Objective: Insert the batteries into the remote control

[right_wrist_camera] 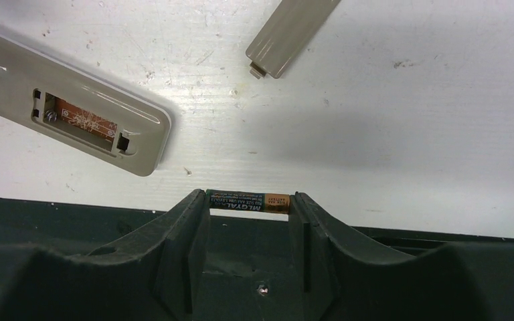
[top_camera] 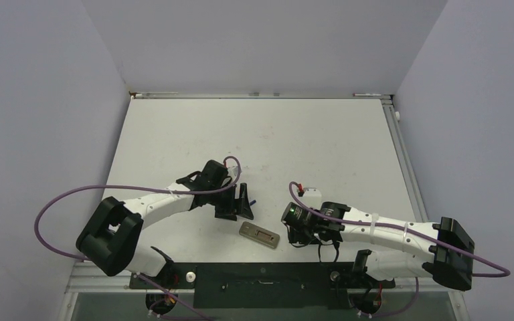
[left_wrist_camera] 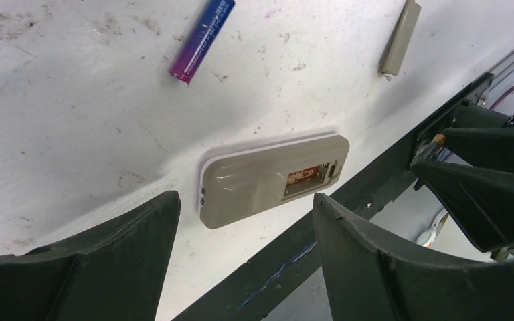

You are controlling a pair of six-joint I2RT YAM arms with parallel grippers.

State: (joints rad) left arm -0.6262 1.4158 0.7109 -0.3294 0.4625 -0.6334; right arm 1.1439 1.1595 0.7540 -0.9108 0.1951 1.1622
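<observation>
Right wrist | my right gripper point(right_wrist_camera: 249, 204) clamps a gold-and-dark battery point(right_wrist_camera: 247, 201) end to end between its tips | I see the remote point(right_wrist_camera: 87, 97) back-up at upper left, recess uncovered, brown board showing | loose cover point(right_wrist_camera: 291, 33) at top, apart from it | scuffed white table point(right_wrist_camera: 408, 120)

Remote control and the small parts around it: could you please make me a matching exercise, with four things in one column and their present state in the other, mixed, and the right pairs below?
Things:
1. remote control
2. purple-blue battery
3. brownish-gold battery
4. battery cover

States:
A. clamped end to end in the right gripper
B. flat piece, lying apart from the rest on the table
C. back side up, recess uncovered, no battery inside
D. round, lying loose, nothing holding it

Pairs: 1-C, 2-D, 3-A, 4-B
</observation>
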